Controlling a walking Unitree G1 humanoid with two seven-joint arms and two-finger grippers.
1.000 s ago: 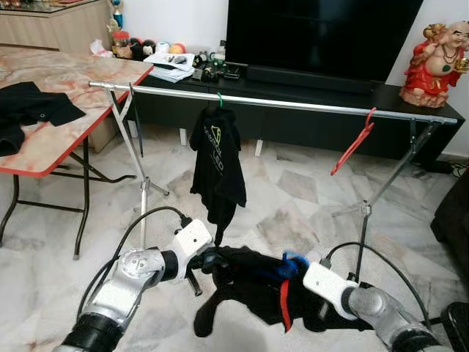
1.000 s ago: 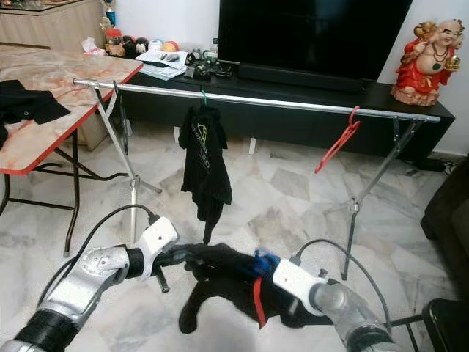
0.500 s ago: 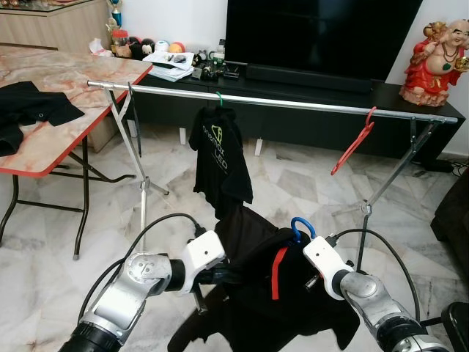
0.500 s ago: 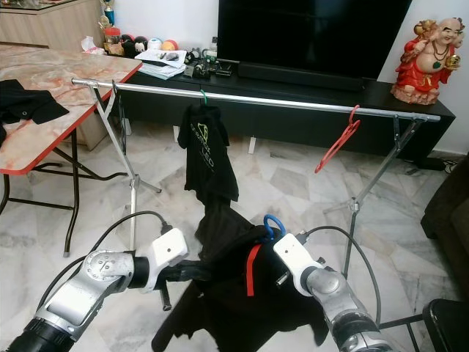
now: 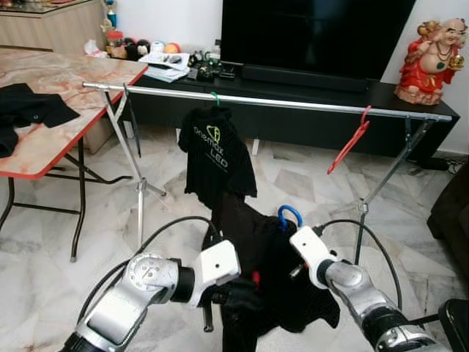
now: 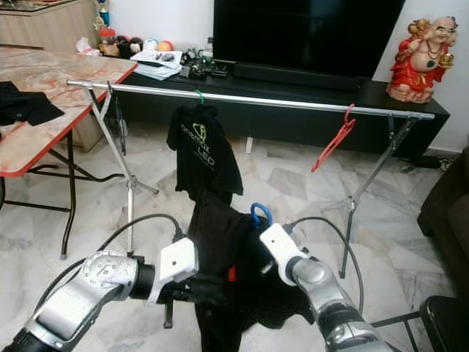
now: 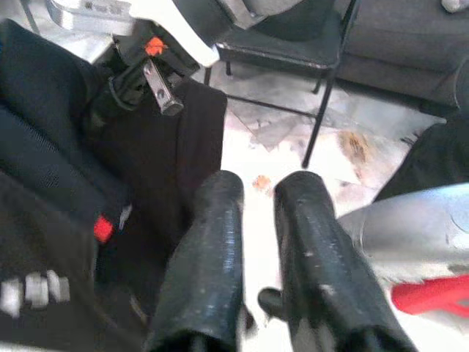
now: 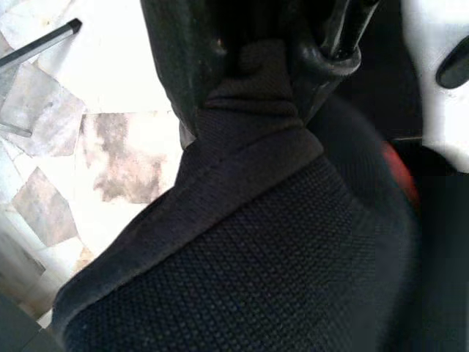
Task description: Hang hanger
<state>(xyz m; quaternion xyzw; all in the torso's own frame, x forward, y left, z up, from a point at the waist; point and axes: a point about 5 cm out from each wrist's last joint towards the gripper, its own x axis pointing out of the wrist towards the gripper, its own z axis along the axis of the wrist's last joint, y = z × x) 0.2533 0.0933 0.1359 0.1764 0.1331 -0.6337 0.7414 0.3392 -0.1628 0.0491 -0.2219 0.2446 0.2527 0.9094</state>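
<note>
**Shirt on hanger held below rail**

Right gripper [image 8: 256,81] jaws pinch the black shirt [image 5: 267,271] near its blue hanger hook [image 5: 289,215], at 6 o'clock from the rail [image 5: 264,102]. Left gripper [image 7: 260,242] sits low against the shirt, jaws nearly pressed together with a narrow gap, nothing visibly between them. Another shirt [image 5: 217,155] hangs at the rail's 11 o'clock; red hanger [image 5: 349,142] at 2 o'clock.
</note>
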